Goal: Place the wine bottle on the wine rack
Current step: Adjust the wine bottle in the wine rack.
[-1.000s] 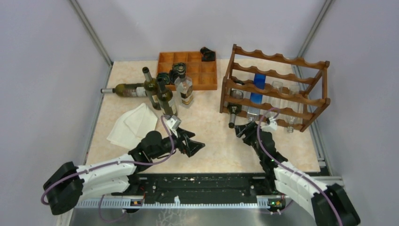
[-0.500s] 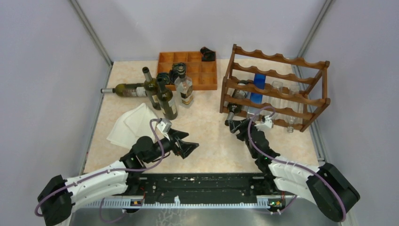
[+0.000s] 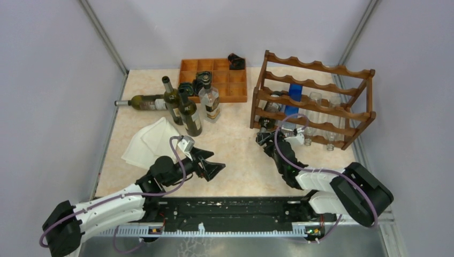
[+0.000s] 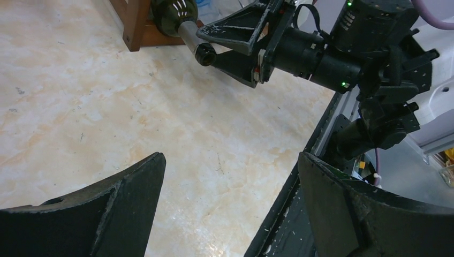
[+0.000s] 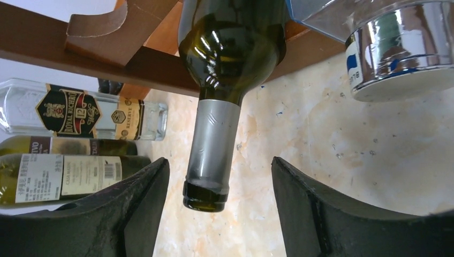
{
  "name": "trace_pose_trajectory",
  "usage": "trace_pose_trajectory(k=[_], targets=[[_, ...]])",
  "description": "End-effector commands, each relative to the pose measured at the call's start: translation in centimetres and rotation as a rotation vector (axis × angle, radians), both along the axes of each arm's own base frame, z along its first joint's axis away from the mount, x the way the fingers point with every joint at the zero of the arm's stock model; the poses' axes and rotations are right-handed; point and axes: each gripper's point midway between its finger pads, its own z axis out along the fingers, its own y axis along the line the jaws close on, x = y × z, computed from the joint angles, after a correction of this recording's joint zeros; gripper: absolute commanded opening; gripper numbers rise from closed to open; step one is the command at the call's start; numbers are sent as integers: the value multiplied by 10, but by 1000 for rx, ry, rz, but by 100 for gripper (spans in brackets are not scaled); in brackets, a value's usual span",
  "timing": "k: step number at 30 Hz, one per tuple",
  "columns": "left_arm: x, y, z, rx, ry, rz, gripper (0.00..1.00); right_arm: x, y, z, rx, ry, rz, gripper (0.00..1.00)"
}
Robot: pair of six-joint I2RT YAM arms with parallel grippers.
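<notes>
Scene: Two robot arms reach over a pale marbled surface [image 3: 235,155]. A reddish-brown wine rack [image 3: 321,66] stands at the far right.
Wine bottle: The dark green wine bottle [image 5: 225,80] lies on its side in a low tier at the rack's left end. Its body rests across the wooden rails. Its silver-wrapped neck pokes out of the front towards the robot and slopes down over the surface.
Right hand: The right hand [image 5: 218,163] straddles the bottle neck with one dark finger on each side. There is a clear gap to the glass on both sides, so the jaws are parted and grip nothing.
Left hand: The left hand [image 4: 230,160] is spread wide and empty. It hovers low over bare surface, well apart from the rack, probably so it does not get in the way.
Stage: The bottle looks seated, so the placing seems nearly done. What likely remains is for the right hand to close on the neck.
Risk: Because the neck slopes down and outward, a finger catching it could drag the bottle out of its cradle.
Neighbours: Clear bottles [image 3: 315,101] lie in the rack beside the wine bottle. More bottles [image 3: 182,110], a white cloth [image 3: 150,140] and an orange-brown compartment tray [image 3: 225,80] are on the left, untouched.
</notes>
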Motion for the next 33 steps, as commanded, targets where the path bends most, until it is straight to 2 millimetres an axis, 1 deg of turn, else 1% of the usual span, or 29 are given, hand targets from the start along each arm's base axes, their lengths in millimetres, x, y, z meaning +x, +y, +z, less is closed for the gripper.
trace_pose_trajectory(k=[1,4,7,10,14,18,22,24,30,33], targets=[[0,5,2,-9,-5,13,98,20,10,26,70,-59,-50,67],[0,6,2,-10,-5,15,98,23,13,26,73,-64,-48,61],[0,6,3,-11,-6,16,98,24,15,21,75,-54,-47,58],[0,6,2,-10,-5,16,98,25,14,15,82,-42,-55,57],[-1,6,2,-8,-5,13,98,26,16,11,88,-39,-55,51],[-2,7,1,-6,-4,12,99,26,16,11,79,-54,-53,37],[-2,9,1,-8,-4,16,98,24,10,16,52,-83,-53,19],[-3,10,0,-11,-3,17,99,22,6,17,32,-93,-58,12],[-4,10,0,-12,-7,15,98,17,-7,23,37,-133,-93,4],[-3,10,2,-12,-12,15,98,16,-8,29,69,-159,-98,3]])
